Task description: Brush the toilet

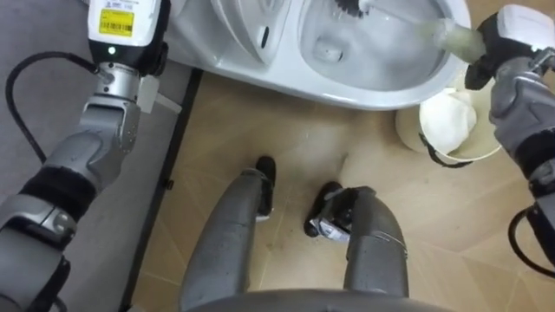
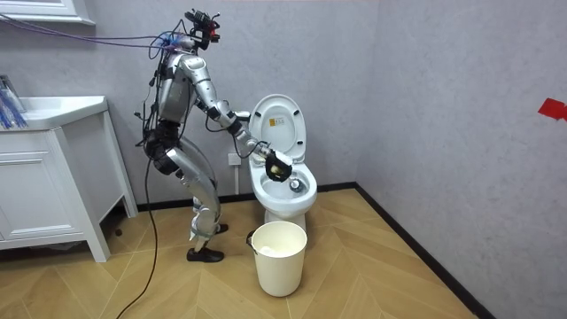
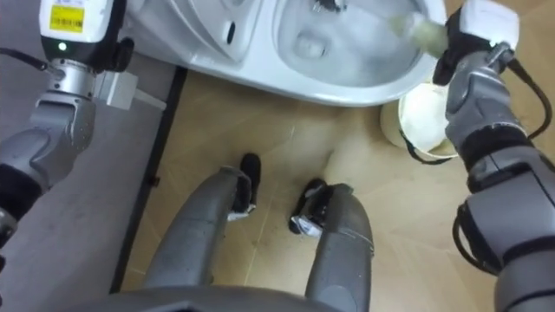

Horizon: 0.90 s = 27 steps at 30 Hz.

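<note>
The white toilet stands right before me with its lid raised. My right hand is curled round the pale handle of the toilet brush at the bowl's right rim. The handle slants down into the bowl, and the dark bristle head sits deep inside it. In the room view I stand bent toward the toilet, with that hand over the bowl. My left hand is up at the toilet's left side, cut off by the picture's top edge.
A white bucket stands on the wooden floor just right of the toilet, below my right hand. A dark skirting strip runs along the grey wall on my left. A white vanity cabinet is behind me.
</note>
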{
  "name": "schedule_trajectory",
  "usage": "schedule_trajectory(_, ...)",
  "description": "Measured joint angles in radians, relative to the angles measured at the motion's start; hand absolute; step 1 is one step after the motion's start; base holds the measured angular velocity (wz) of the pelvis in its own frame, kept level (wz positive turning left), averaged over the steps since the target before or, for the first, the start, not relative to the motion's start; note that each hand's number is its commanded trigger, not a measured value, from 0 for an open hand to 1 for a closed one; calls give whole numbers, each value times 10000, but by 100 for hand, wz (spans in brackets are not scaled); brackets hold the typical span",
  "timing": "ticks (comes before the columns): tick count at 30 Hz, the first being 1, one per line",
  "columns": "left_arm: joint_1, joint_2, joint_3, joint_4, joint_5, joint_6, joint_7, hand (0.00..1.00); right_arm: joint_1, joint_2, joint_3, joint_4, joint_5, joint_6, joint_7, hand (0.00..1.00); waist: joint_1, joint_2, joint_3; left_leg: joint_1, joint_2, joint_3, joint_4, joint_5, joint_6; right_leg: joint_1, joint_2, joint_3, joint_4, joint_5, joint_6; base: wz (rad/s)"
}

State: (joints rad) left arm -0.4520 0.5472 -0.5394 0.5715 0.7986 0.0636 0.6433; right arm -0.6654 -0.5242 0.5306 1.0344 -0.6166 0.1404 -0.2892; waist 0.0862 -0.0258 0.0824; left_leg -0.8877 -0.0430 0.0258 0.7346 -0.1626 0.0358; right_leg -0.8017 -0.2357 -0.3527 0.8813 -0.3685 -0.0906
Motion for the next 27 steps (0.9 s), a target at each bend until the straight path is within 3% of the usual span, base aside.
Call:
schedule_trajectory(4, -198, -333, -133, 123, 1, -20, -488, 0, 660, 112, 904, -810, -1543, 97, 25, 100, 370, 534, -6, 53, 137, -104, 35, -79, -14, 221, 312, -41, -378, 216, 155, -11)
schedule_trajectory(7, -81, -525, -159, 196, -21, -140, -616, 0, 1162, 238, 996, -1038, -1723, 808, 95, 100, 550, 947, -49, 82, 116, -13, -121, -33, 55, 205, 332, -19, -494, 310, 176, -6)
schedule_trajectory(9, 65, -577, -125, 202, -11, -102, -624, 0, 1229, 324, 1029, -1054, -1712, 931, 130, 100, 572, 1079, -126, 123, 143, 18, -161, -15, 72, 244, 340, -51, -559, 350, 100, -9)
schedule_trajectory(14, 436, -577, 116, 214, -10, -186, -659, 0, 1329, 666, 1042, -1237, -1824, 1163, 328, 100, 600, 1150, -153, 405, 316, -12, -261, -105, -84, 539, 641, 57, -806, 346, 27, -4)
schedule_trajectory(21, 1215, -580, 678, -315, -125, -197, -685, 0, 2242, 578, 748, -2619, -2352, 1565, 646, 100, 500, 1239, -215, 569, 452, -91, -326, -198, -245, 771, 763, -56, -1067, 299, -96, -2)
schedule_trajectory(27, 1377, -572, 671, -291, -782, -347, -1497, 0, 2684, 388, 746, -2969, -2531, 1561, 1216, 100, 490, 1228, -244, 1479, 459, -13, -659, -216, -274, 1651, 801, -29, -1439, 262, -68, -1)
